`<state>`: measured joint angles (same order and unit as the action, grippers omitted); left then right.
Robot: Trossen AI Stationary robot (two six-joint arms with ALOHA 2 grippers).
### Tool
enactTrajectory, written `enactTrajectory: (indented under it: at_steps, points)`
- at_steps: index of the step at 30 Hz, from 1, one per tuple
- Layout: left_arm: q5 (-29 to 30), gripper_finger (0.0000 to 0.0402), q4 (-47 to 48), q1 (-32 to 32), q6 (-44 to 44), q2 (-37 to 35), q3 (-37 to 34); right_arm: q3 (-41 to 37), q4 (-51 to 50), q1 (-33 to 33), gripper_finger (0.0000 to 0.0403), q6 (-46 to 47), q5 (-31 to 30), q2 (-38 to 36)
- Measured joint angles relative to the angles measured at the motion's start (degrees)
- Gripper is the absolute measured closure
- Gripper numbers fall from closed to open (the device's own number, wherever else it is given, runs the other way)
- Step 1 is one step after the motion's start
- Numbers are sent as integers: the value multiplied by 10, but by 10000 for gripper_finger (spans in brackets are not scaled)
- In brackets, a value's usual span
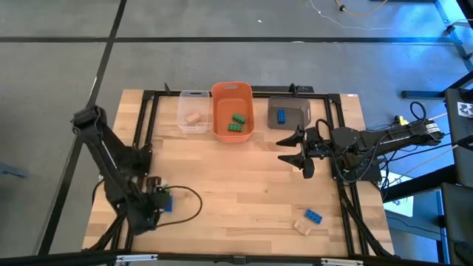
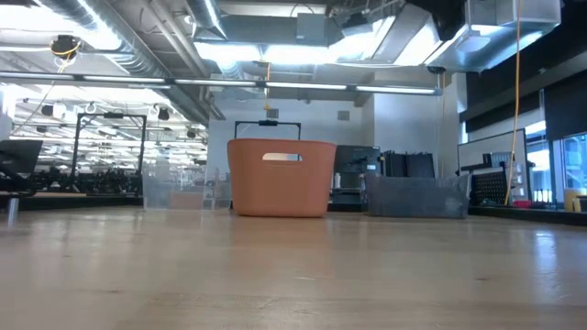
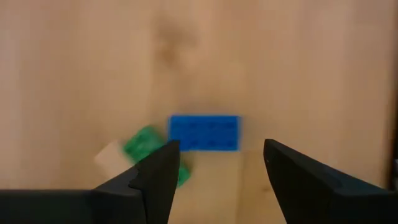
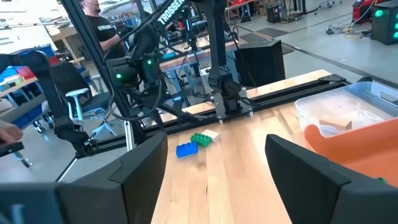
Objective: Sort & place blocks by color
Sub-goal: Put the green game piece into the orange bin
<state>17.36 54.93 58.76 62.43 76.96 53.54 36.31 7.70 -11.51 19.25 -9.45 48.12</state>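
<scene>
My left gripper [image 3: 217,163] is open and hovers over the table's near left part [image 1: 158,201]. Just ahead of its fingertips lie a blue block [image 3: 204,132], a green block [image 3: 148,148] and a pale tan block [image 3: 110,155], close together flat on the wood. The right wrist view shows the same cluster: blue block [image 4: 186,150], green block [image 4: 201,139]. My right gripper [image 1: 285,148] is open and empty, raised near the grey bin [image 1: 289,113]. Another blue block [image 1: 313,216] and a tan block [image 1: 301,227] lie near the right front corner.
Three bins stand in a row at the far edge: a clear bin [image 1: 193,112] with a tan block, an orange bin [image 1: 232,111] with green blocks, and the grey bin with a blue block. A black frame rail [image 1: 148,118] borders the table. Bare wood lies in the middle.
</scene>
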Motion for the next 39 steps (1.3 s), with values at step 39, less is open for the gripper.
enactTrajectory:
  at_steps: [39]
  points:
    - [-184,123,-61,-104,300,2,-154,0,0,0,131,2,0,0]
